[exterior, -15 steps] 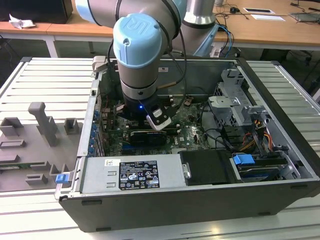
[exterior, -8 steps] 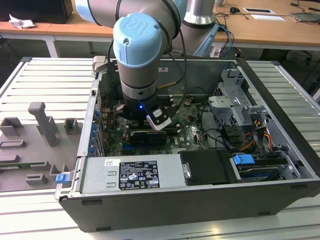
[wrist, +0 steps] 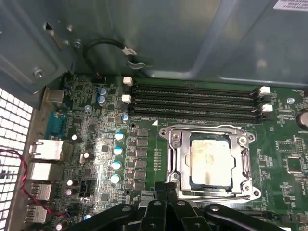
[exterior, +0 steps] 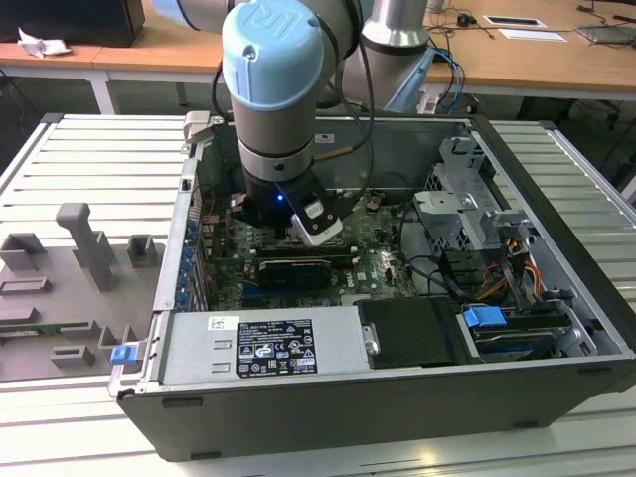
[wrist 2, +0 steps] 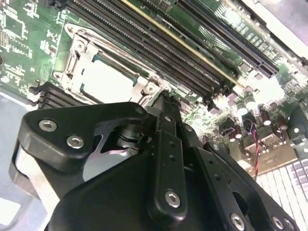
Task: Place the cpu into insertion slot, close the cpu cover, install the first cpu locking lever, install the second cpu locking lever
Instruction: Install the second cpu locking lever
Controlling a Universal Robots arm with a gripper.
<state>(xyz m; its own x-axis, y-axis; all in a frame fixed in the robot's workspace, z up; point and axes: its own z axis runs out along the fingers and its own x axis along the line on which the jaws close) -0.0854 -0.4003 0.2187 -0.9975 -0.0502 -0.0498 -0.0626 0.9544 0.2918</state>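
The cpu [wrist: 211,156] lies flat in the insertion slot [wrist: 246,190], its dull silver top showing through the window of the cpu cover [wrist: 179,154]. The cover lies down over it. In the second wrist view the cpu [wrist 2: 103,79] and the cover [wrist 2: 77,53] sit just beyond my black gripper [wrist 2: 163,103]. In the first wrist view the gripper [wrist: 166,188] is shut, holds nothing, and has its tips together at the socket's edge. A thin lever wire [wrist: 207,128] runs along the cover's far side. In the exterior view my arm [exterior: 273,109] reaches down into the open computer case.
Long memory slots [wrist: 192,98] run beside the socket. A black card [exterior: 293,270], a power supply [exterior: 268,343] and a drive cage [exterior: 467,199] crowd the case. Round capacitors [wrist: 117,151] stand near the socket. Grey fixtures [exterior: 89,248] sit at the exterior view's left.
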